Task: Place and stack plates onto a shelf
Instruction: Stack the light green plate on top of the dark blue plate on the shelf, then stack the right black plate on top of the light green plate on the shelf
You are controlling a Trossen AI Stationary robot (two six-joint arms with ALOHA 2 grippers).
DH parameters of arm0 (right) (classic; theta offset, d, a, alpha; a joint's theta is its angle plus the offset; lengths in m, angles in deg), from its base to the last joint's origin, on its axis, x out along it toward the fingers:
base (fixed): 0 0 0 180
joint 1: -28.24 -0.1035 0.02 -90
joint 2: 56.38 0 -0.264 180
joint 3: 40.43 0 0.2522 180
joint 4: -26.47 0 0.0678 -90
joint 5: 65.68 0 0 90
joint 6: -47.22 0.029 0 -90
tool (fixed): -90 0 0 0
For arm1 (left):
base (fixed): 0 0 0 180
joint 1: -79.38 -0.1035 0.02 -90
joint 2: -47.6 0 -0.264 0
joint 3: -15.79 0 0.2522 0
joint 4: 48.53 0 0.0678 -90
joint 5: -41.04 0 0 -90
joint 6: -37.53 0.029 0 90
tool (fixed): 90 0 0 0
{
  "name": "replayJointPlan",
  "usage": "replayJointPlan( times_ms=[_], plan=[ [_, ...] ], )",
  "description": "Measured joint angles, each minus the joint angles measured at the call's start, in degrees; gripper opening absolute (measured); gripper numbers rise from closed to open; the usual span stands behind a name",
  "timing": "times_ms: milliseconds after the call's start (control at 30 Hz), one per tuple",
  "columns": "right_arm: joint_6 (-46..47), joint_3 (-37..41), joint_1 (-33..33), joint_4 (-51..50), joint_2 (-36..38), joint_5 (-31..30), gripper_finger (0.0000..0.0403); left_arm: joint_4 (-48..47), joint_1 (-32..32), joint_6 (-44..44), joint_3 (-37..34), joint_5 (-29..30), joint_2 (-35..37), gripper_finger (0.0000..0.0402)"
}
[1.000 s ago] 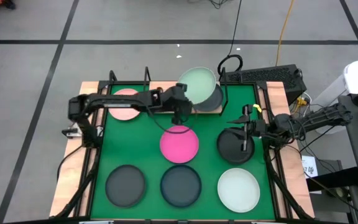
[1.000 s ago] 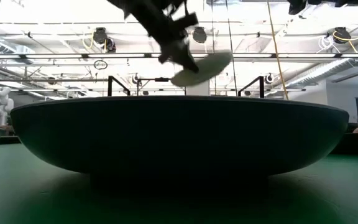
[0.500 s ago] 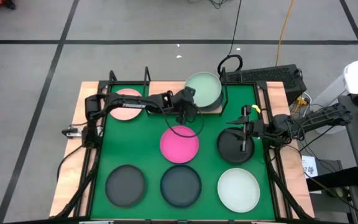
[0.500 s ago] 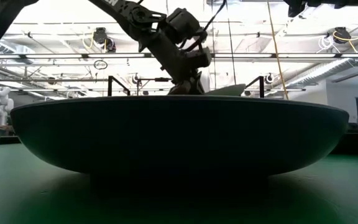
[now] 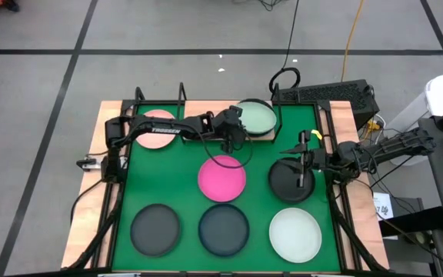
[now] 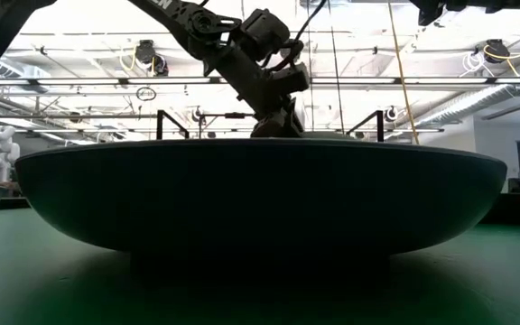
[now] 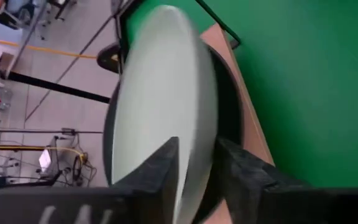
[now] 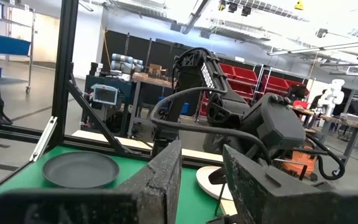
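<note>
I'm lowering the pale green plate onto the dark plate on the shelf | left gripper releasing its near rim | right gripper idling, fingers parted

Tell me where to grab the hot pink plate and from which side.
Grip the hot pink plate by its rim, coming down from above. It lies flat on the green mat, so only the raised edge gives the fingers purchase. The edge facing the left gripper looks nearest, and neighbouring plates sit clear of it.

White lettering on left arm reads TROSSEN; no other text.
</note>
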Motion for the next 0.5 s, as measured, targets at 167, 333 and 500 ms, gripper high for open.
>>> replayJointPlan(
  times_ms=[167,333,500],
  plan=[
    [0.0,0.0,0.0,-0.1,0.0,0.0,0.01,1.5,0.1,-2.8,0.0,1.7,1.0,0.0149],
    [0.0,0.0,0.0,-0.3,0.0,0.0,0.01,0.9,1.0,-6.8,0.0,6.5,4.9,0.0154],
    [0.5,0.0,0.0,-0.3,0.0,0.0,0.01,-2.7,1.8,-10.8,0.0,6.3,10.6,0.0154]
  ],
)
